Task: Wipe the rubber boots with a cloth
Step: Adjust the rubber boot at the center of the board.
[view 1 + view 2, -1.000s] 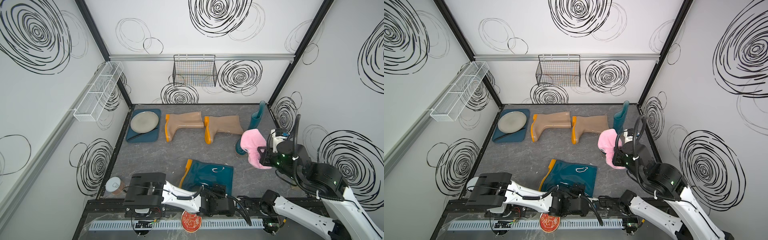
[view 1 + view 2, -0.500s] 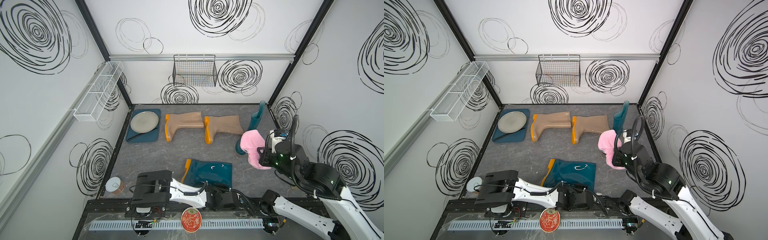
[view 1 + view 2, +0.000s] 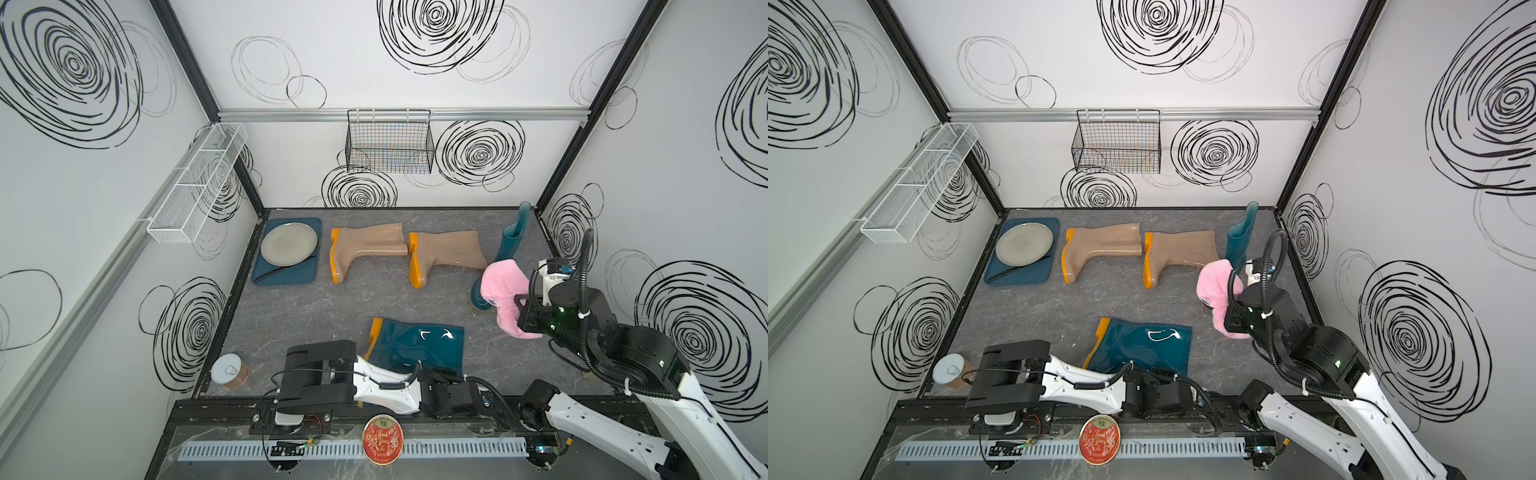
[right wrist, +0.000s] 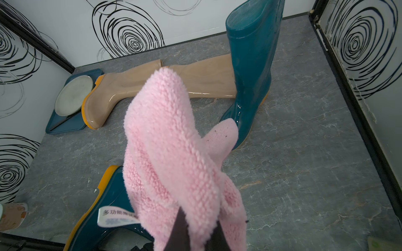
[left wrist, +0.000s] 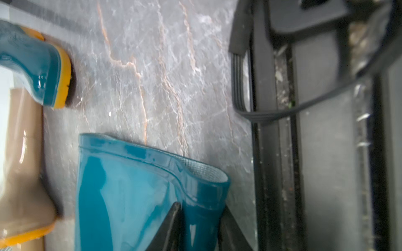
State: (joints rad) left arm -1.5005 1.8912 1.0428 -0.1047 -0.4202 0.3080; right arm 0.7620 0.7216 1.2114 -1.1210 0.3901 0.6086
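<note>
Grey marbled counter [image 3: 316, 307], boxed in by white walls scrawled with black spirals. On the back wall at 12 o'clock, black wire basket [image 3: 388, 141]; on the wall at 9 o'clock, white mesh shelf [image 3: 199, 178]. At 6 o'clock, close to the front edge, lying teal boot [image 3: 419, 345], flat on its side, orange sole toward 9 o'clock, open top toward 3 o'clock, foot partly hidden under the left arm [image 3: 386, 386]. Left fingers [image 5: 171, 228] visible only in the left wrist view, clenched across the edge of that boot's shaft close to the open top, one finger on each side. At 2 o'clock, standing teal boot [image 3: 513, 237], upright near the corner. At 3 o'clock, right fingers [image 4: 178, 230] raised above the counter and clamped on the pink cloth [image 3: 503, 286], fluffy folds draped over them, white tag [image 4: 117, 216] dangling. Cloth in front of the standing teal boot's foot in both top views; cannot tell whether the two touch. At 12 o'clock, on their sides in a row with soles toward 9 o'clock, tan boot by the tray [image 3: 365, 245] and other tan boot [image 3: 449, 249], just beside each other. At 10 o'clock, teal tray [image 3: 291, 276] carrying a grey plate [image 3: 289, 243] and a dark utensil [image 3: 272, 273]. At 8 o'clock, by the corner, small can [image 3: 228, 370]. Off the counter at 6 o'clock, on the front rail, round red tin [image 3: 382, 436].
</note>
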